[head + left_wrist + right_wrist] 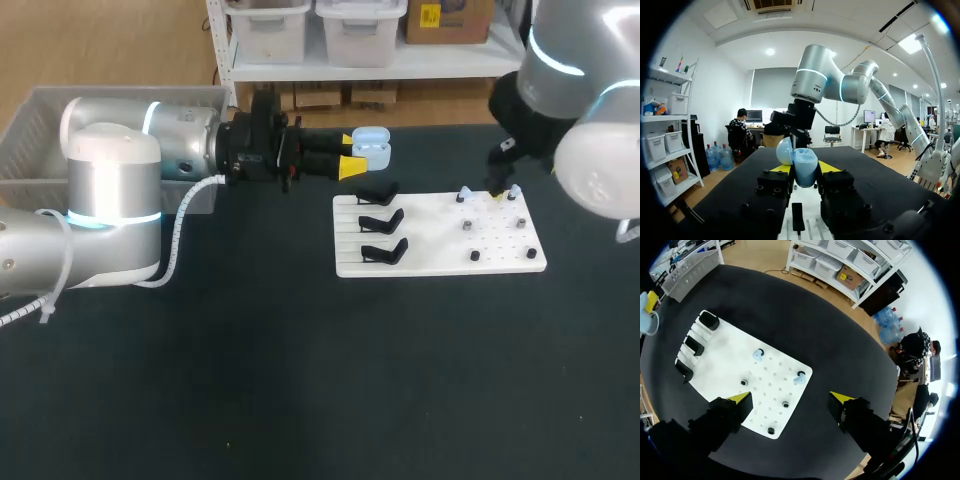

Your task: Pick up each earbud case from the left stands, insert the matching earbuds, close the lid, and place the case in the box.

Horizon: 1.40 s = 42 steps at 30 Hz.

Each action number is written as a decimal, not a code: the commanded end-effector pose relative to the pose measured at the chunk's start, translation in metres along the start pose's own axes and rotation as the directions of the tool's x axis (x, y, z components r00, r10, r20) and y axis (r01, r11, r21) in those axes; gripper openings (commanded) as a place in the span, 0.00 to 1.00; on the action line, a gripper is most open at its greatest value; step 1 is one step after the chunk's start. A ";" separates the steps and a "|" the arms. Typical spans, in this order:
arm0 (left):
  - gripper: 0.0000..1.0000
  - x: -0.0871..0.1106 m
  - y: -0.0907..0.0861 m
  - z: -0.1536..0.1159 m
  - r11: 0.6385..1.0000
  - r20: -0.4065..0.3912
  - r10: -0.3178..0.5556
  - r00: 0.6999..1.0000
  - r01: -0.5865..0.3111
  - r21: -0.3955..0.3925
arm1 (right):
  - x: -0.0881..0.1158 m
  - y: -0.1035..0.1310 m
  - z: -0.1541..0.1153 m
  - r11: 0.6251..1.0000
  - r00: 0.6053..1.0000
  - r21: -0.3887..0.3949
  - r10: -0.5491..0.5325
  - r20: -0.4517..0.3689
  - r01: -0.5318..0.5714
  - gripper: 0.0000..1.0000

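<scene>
Blue earbuds (pixel 758 355) two, black stands (pixel 381 221) three, one case (pixel 371 144).

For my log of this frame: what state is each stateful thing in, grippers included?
earbud case: lid open, held off the table.
left gripper: shut on the earbud case.
right gripper: open, above the board.
stands: all three empty.
earbuds: two, seated on the board's pegs.

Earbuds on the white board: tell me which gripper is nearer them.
Right. The right gripper hangs open just above the earbuds; the left gripper holds the case past the stands, off the board.
</scene>
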<state>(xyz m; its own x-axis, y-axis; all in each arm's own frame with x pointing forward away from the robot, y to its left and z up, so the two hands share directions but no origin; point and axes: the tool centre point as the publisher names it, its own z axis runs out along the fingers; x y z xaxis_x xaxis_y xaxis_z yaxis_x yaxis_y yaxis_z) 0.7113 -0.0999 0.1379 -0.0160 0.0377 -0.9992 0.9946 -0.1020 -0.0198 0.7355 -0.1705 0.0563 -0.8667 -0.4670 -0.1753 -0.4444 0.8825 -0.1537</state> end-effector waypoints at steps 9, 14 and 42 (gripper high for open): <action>0.00 0.001 -0.001 0.000 1.000 0.003 0.003 1.000 -0.003 -0.003 | -0.005 -0.006 0.018 0.999 0.999 0.023 0.032 -0.018 -0.032 1.00; 0.00 0.001 -0.001 0.000 1.000 0.003 0.003 1.000 -0.003 -0.003 | -0.006 -0.006 0.021 1.000 1.000 0.022 0.020 -0.015 -0.020 0.80; 0.00 0.001 -0.001 0.000 1.000 0.003 0.003 1.000 -0.003 -0.003 | -0.006 -0.002 0.038 0.994 0.999 0.101 0.035 -0.032 -0.032 0.43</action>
<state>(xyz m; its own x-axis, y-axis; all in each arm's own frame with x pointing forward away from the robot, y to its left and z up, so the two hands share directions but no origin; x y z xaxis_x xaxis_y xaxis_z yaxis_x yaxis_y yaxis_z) 0.7113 -0.0999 0.1379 -0.0161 0.0377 -0.9992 0.9946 -0.1021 -0.0199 0.7513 -0.1719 0.0215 -0.8885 -0.4352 -0.1457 -0.3948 0.8867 -0.2406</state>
